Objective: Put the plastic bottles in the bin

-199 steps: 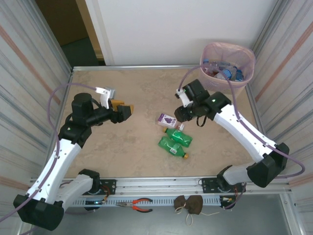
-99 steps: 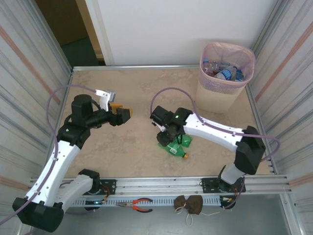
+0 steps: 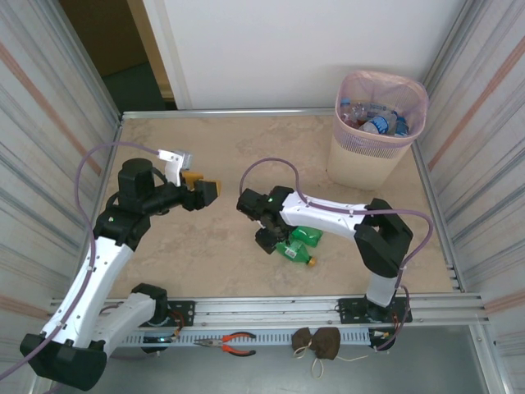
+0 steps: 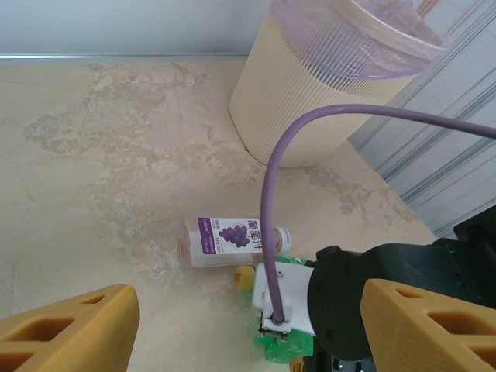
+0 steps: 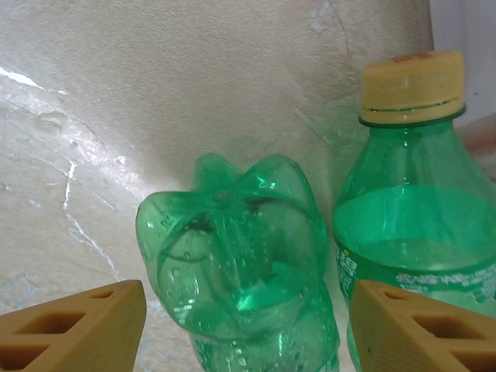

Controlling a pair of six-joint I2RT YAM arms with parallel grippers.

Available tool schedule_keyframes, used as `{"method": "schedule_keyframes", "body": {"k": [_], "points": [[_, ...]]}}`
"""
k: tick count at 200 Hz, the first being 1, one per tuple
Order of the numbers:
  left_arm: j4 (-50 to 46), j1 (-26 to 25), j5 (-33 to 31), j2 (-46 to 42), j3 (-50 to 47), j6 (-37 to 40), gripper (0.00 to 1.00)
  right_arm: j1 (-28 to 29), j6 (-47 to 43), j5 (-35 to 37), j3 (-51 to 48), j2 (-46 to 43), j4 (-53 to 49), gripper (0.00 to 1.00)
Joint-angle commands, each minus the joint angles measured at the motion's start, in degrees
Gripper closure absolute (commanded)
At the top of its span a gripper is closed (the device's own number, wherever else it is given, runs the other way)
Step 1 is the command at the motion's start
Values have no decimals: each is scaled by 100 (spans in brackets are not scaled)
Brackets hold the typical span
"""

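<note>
Two green plastic bottles lie side by side mid-table, one [image 3: 302,235] above the other [image 3: 295,253]. In the right wrist view the nearer one's base [image 5: 232,256] sits between my right gripper's [image 5: 248,325] open fingers, untouched; the other bottle [image 5: 418,232] has a yellow cap. My right gripper [image 3: 267,240] points down at them. A clear bottle with a purple grape label [image 4: 232,239] lies just beyond. My left gripper [image 3: 205,193] hovers open and empty to the left, also seen as the left gripper [image 4: 248,333]. The pale-pink bin [image 3: 353,156] stands at the far right corner.
Several bottles [image 3: 377,121] lie inside the bin, whose wall [image 4: 310,101] shows in the left wrist view. The right arm's purple cable [image 4: 271,194] loops above the bottles. Red-handled pliers [image 3: 238,345] and brown pouches [image 3: 316,343] lie below the front rail. Corrugated metal walls flank both sides.
My right arm swung from beside the bin down to the green bottles mid-table, and its jaws widened. The left arm barely moved.
</note>
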Motion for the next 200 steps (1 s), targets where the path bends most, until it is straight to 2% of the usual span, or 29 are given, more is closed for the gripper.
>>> {"method": "schedule_keyframes", "body": {"k": [1,61,99,153,200], "points": [[206,60,-47,-72,71,-80,24,34,-117,129,131,198,30,30],[207,59,-66,-156,13,-134,24,34,-166,116,84,595,231,28],[255,61,-46,-172,-17,-186,24,34,-188,147,90,693,257,31],[255,59,-42,-164,10,-200,24,34,-135,129,91,520,146,39],[258,60,-36,-190,27,-212,24,34,-10,-90,158,12,100,41]]}}
